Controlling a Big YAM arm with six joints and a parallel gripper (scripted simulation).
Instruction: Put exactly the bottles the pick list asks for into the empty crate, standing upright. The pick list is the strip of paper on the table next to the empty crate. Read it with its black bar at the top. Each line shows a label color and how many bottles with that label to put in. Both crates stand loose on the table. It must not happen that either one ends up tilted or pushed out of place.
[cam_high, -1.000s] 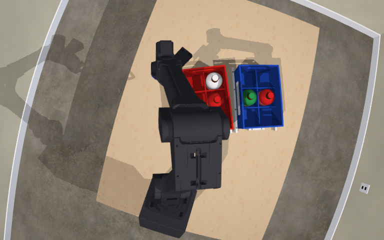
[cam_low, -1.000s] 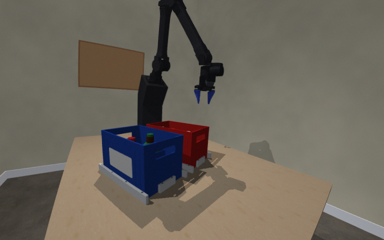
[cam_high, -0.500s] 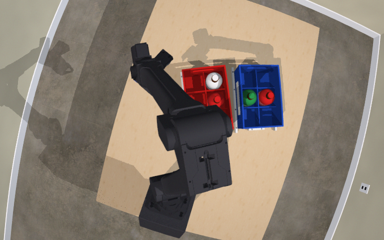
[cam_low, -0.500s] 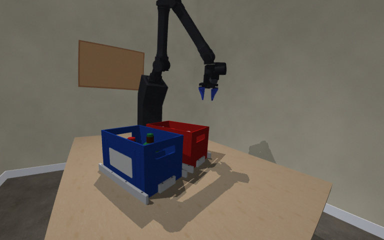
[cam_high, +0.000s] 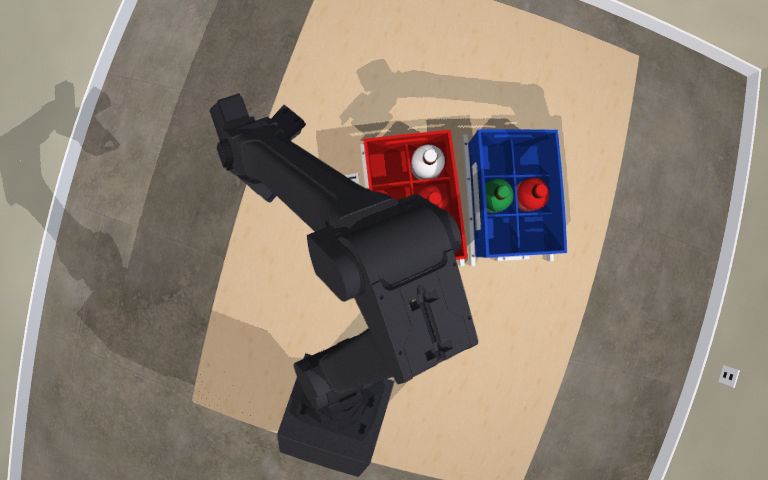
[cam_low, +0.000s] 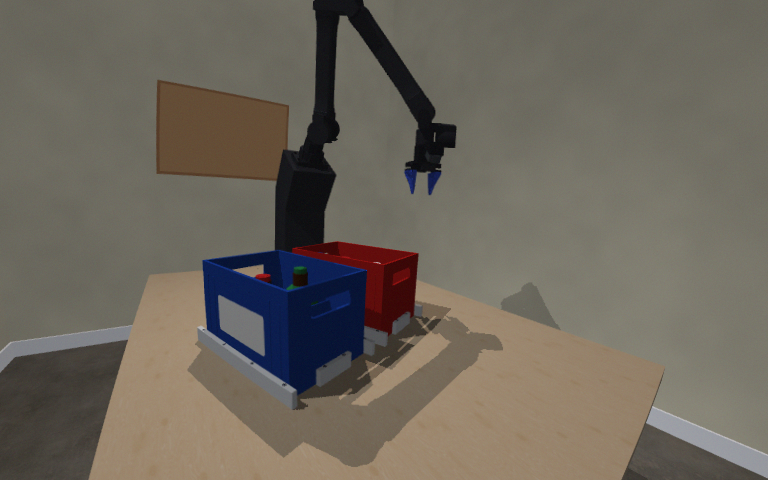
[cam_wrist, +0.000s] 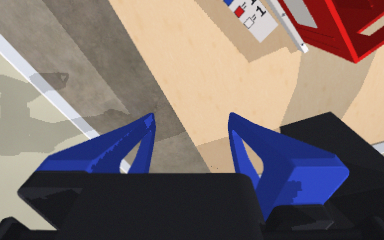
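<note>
The red crate (cam_high: 407, 134) (cam_low: 402, 295) (cam_wrist: 327, 35) holds a white bottle (cam_high: 423, 168) and a red bottle (cam_high: 433, 199), upright; its near part is hidden under the arm in the top view. The blue crate (cam_high: 522, 131) (cam_low: 339, 336) holds a green bottle (cam_high: 497, 199) (cam_low: 300, 276) and a red bottle (cam_high: 531, 198) (cam_low: 262, 277), upright in adjoining middle compartments. The pick list (cam_high: 352, 178) (cam_wrist: 263, 29) lies beside the red crate; the wrist view cuts its top, leaving blue, red and white marks, the white line reading 1. My gripper (cam_low: 420, 193) (cam_wrist: 191, 119) is open and empty, high above the table beside the red crate.
Low white rails (cam_low: 249, 365) (cam_wrist: 286, 22) stand along the crates. The arm (cam_high: 396, 249) reaches over the red crate's near left part. The arm's base (cam_high: 325, 450) stands at the table's near edge. A brown board (cam_low: 220, 133) hangs on the wall.
</note>
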